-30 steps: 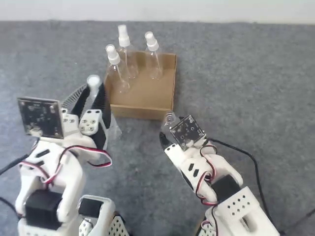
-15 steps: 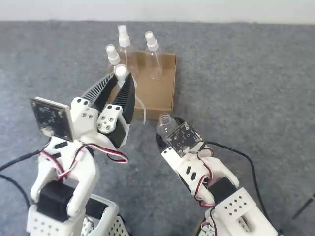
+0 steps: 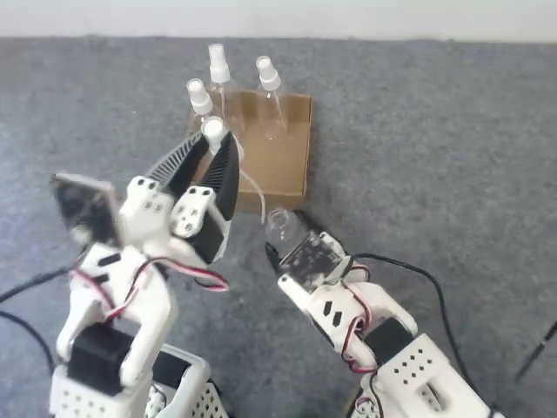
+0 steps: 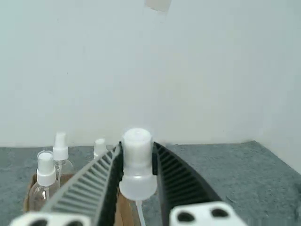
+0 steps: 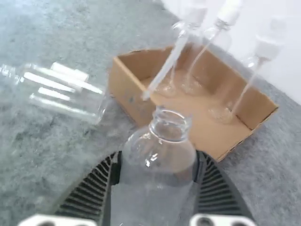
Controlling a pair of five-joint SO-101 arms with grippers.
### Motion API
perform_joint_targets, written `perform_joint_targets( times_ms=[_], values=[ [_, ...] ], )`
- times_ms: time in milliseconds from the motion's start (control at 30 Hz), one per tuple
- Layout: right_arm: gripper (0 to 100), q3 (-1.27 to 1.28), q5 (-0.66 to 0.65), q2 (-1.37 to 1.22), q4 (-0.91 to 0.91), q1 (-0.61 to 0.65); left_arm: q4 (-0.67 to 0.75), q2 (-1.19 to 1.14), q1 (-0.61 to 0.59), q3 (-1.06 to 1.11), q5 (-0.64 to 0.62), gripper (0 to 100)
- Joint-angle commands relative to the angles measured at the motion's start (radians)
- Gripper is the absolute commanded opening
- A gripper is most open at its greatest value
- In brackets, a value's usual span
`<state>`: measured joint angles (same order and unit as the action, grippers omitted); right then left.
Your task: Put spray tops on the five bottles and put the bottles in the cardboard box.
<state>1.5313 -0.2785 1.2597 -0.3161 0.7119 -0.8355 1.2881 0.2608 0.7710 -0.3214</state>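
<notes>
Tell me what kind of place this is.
Probably an indoor robotics test setup: a grey carpet-like surface against a bare white wall, with a cardboard box of spray bottles before two small arms.

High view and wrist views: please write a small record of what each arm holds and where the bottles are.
left gripper: shut on spray top
right gripper: shut on open bottle
tube: tip near the bottle's neck, not inside
cardboard box: three capped bottles standing
fifth bottle: lying on carpet beside box
</notes>
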Motion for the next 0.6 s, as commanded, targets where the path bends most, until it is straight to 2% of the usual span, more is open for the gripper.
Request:
perform_joint_targets(
  times_ms=[0, 233, 400, 567],
  values=[
    [10.1, -0.003, -0.049, 0.027, 0.025, 0.038, 0.078, 0.106, 0.002, 0.033, -0.017, 1],
    [10.1, -0.006, -0.064, 0.027, 0.025, 0.041, 0.224, 0.249, 0.002, 0.196, -0.017, 1],
    [10.1, 0.009, -0.060, 0.107, 0.018, 0.036, 0.227, 0.265, 0.003, 0.219, -0.017, 1],
    [10.1, 0.098, -0.057, 0.303, 0.018, 0.035, 0.227, 0.256, 0.008, 0.251, -0.018, 3]
  ],
)
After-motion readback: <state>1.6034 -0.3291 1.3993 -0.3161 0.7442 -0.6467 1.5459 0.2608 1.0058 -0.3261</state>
